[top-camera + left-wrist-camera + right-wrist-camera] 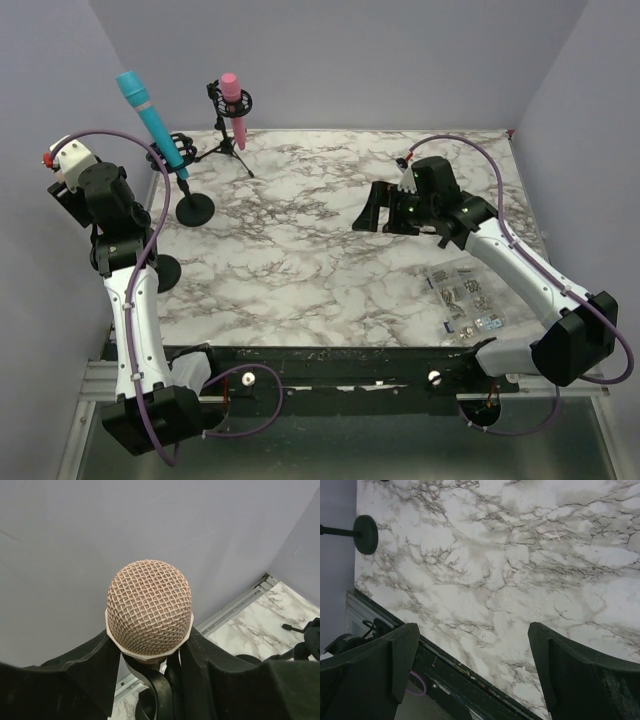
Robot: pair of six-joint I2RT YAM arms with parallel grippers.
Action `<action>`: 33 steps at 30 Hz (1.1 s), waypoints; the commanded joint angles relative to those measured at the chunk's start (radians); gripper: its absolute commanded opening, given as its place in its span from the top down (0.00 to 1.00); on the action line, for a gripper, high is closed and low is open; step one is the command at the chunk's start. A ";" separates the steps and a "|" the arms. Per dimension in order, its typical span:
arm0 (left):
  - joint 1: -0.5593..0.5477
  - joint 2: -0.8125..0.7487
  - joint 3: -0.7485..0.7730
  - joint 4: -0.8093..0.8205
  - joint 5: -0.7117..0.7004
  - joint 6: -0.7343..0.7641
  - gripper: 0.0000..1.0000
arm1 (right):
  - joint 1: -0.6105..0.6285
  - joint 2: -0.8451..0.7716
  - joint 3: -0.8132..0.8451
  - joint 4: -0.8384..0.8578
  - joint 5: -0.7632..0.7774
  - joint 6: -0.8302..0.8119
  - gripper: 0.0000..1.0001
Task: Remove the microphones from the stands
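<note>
A microphone with a beige mesh head (149,606) fills the left wrist view, still sitting in its black stand clip (159,690). My left gripper (150,665) is shut on its body just below the head, one finger on each side. In the top view the left arm hides this microphone; only the stand's round base (165,272) shows beside my left gripper (105,225). My right gripper (378,212) is open and empty above the middle of the marble table (330,260), its fingers (400,655) wide apart.
A teal microphone (150,112) leans in a stand with a round base (195,208) at the back left. A pink microphone (234,102) stands in a tripod stand at the back. A clear box of small parts (465,300) lies at the front right.
</note>
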 commanded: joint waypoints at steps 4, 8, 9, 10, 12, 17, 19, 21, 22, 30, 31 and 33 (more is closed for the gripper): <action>0.006 -0.054 -0.028 -0.020 0.041 0.005 0.81 | 0.007 -0.051 -0.019 0.023 0.043 0.048 0.00; -0.003 -0.101 -0.018 -0.096 0.074 -0.018 1.00 | 0.008 -0.106 -0.072 0.112 0.002 0.071 0.00; -0.004 -0.116 -0.015 -0.129 0.088 -0.039 1.00 | 0.007 -0.105 -0.071 0.115 -0.008 0.068 0.00; -0.006 -0.136 -0.015 -0.157 0.108 -0.061 1.00 | 0.007 -0.096 -0.060 0.107 -0.019 0.058 0.00; -0.015 -0.168 -0.020 -0.228 0.155 -0.124 1.00 | 0.008 -0.080 -0.038 0.083 -0.044 0.018 0.00; -0.115 -0.240 -0.036 -0.407 0.225 -0.233 1.00 | 0.008 -0.080 -0.075 0.167 -0.078 -0.010 0.00; -0.184 -0.272 -0.038 -0.450 0.219 -0.254 1.00 | 0.008 -0.051 -0.067 0.186 -0.113 -0.006 0.00; -0.255 -0.293 -0.013 -0.495 0.224 -0.274 1.00 | 0.008 -0.014 -0.055 0.207 -0.148 0.007 0.00; -0.291 -0.296 0.008 -0.518 0.243 -0.288 1.00 | 0.009 0.000 -0.052 0.225 -0.169 0.016 0.00; -0.559 -0.274 0.124 -0.632 0.334 -0.452 1.00 | 0.037 0.069 0.030 0.272 -0.198 0.011 0.00; -0.603 -0.269 0.122 -0.622 0.345 -0.469 1.00 | 0.040 0.068 0.033 0.271 -0.197 0.009 0.00; -0.697 -0.249 0.133 -0.615 0.320 -0.485 1.00 | 0.046 0.056 0.030 0.264 -0.187 0.007 0.00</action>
